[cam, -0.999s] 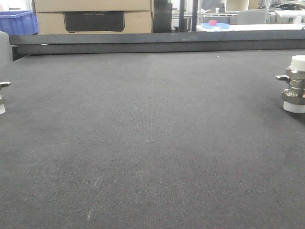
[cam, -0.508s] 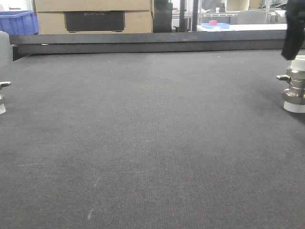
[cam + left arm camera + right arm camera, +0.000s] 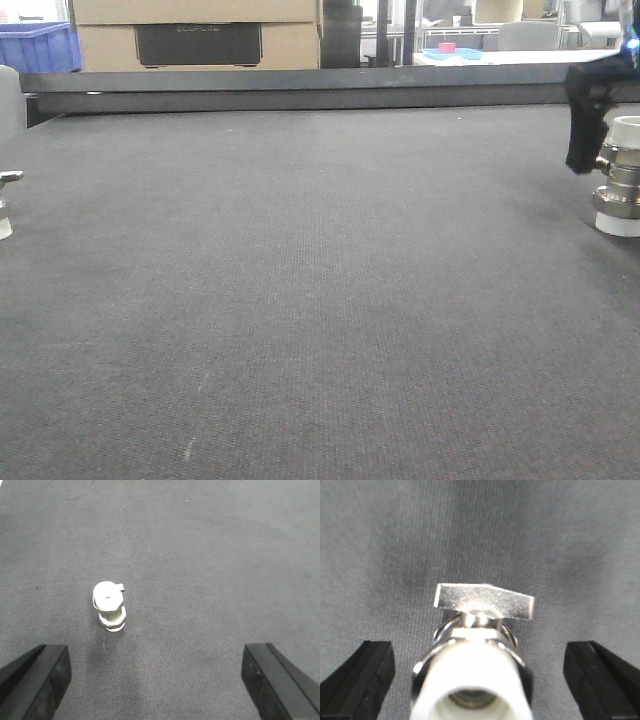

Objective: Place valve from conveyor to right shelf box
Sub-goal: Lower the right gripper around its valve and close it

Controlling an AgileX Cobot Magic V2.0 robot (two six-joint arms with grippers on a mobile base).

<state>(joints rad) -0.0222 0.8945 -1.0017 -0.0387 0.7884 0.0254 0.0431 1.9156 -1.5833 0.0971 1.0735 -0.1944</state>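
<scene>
The valve (image 3: 620, 176) stands upright at the far right of the dark grey conveyor (image 3: 320, 300), white caps at top and bottom. In the right wrist view the valve (image 3: 475, 665) fills the lower middle, lever pointing away, and sits between the spread fingers of my right gripper (image 3: 477, 652), which is open and not touching it. One black finger (image 3: 585, 118) hangs just left of the valve. A second valve (image 3: 110, 606) stands ahead and left of my open left gripper (image 3: 153, 655), and shows at the belt's left edge (image 3: 6, 200). The right shelf box is out of view.
A dark rail (image 3: 320, 90) runs along the belt's far edge. Behind it stand a cardboard box (image 3: 200, 35), a blue crate (image 3: 35, 45) and a table with a small red object (image 3: 446, 48). A grey rounded shape (image 3: 10, 100) shows at the left edge.
The right gripper's black finger has come down from the top right to beside the valve's upper cap. Both valves have stayed where they were.
</scene>
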